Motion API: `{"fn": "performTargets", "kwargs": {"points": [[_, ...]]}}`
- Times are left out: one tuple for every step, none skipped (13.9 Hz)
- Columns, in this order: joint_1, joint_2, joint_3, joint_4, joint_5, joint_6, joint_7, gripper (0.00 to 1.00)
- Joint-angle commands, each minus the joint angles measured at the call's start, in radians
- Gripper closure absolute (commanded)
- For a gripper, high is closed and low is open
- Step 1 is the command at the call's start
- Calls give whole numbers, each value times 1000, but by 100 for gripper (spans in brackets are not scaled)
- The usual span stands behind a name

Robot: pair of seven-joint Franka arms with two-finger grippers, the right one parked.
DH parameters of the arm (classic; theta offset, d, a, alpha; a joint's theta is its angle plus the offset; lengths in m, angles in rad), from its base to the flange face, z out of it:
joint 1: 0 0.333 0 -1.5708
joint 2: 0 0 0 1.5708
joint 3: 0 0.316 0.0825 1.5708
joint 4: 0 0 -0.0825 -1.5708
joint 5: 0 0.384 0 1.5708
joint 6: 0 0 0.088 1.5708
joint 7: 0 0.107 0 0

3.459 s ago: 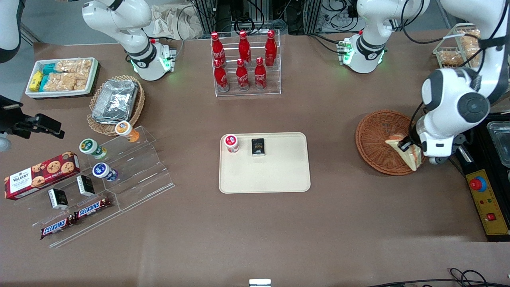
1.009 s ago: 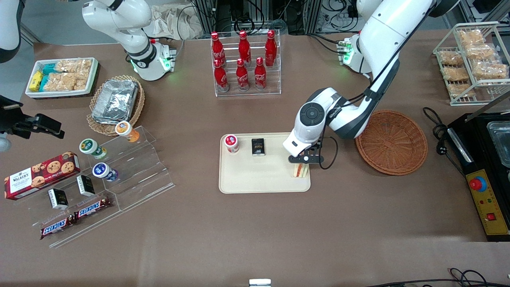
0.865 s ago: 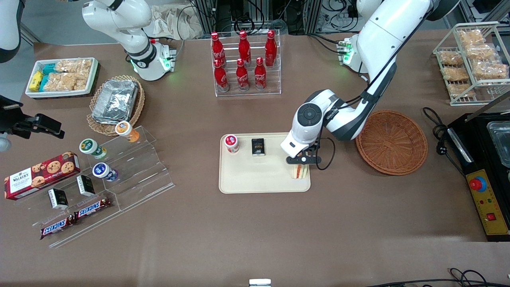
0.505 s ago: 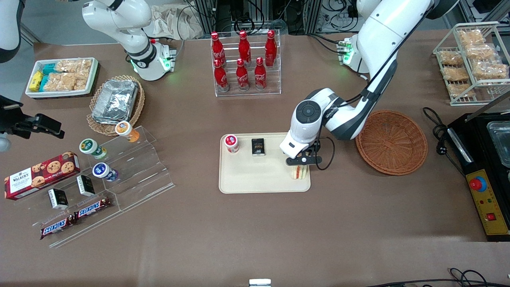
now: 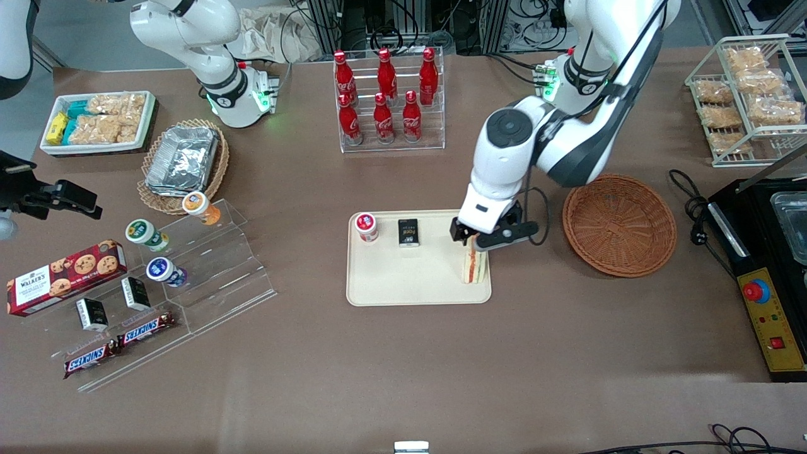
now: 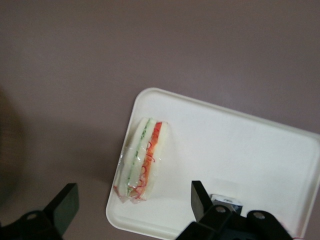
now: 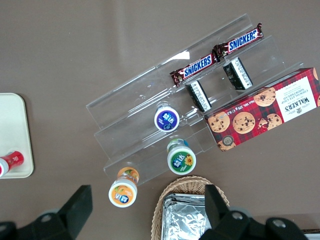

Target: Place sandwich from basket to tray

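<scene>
The sandwich (image 5: 474,267) stands on edge on the cream tray (image 5: 403,287), near the tray's edge that faces the basket; in the left wrist view it (image 6: 141,159) shows white bread with green and orange-red layers. My left gripper (image 5: 484,241) is open and empty, raised just above the sandwich; its two black fingers (image 6: 62,206) straddle it with wide gaps in the left wrist view. The reddish-brown wicker basket (image 5: 619,224) sits empty toward the working arm's end of the table.
On the tray stand a small red-lidded cup (image 5: 366,226) and a small black box (image 5: 408,231). A clear rack of red bottles (image 5: 386,101) stands farther from the camera. A black appliance (image 5: 782,252) lies at the working arm's end.
The gripper carried the sandwich from the basket to the tray, let it go, and has now risen off it. The sandwich stays standing on the tray.
</scene>
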Motion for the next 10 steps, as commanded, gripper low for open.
{"fn": "performTargets", "kwargs": {"points": [[53,-118,-4,-22,-65,-87,-6,0],[65,-160,3,-17,-103,-139,51,0],[62,-204,42,-10,-161,-192,136,0],[50,-253,115,-10,-212,-251,221,0],[41,-302,172,-11,-259,-312,314,0],[39,-350,240,-10,-298,-376,420,0],[36,-385,322,-10,-310,-433,544,0],[30,-419,391,-10,-312,-476,654,0],[30,-445,451,-10,-310,-504,763,0],[31,-465,517,-10,-306,-518,883,0]]}}
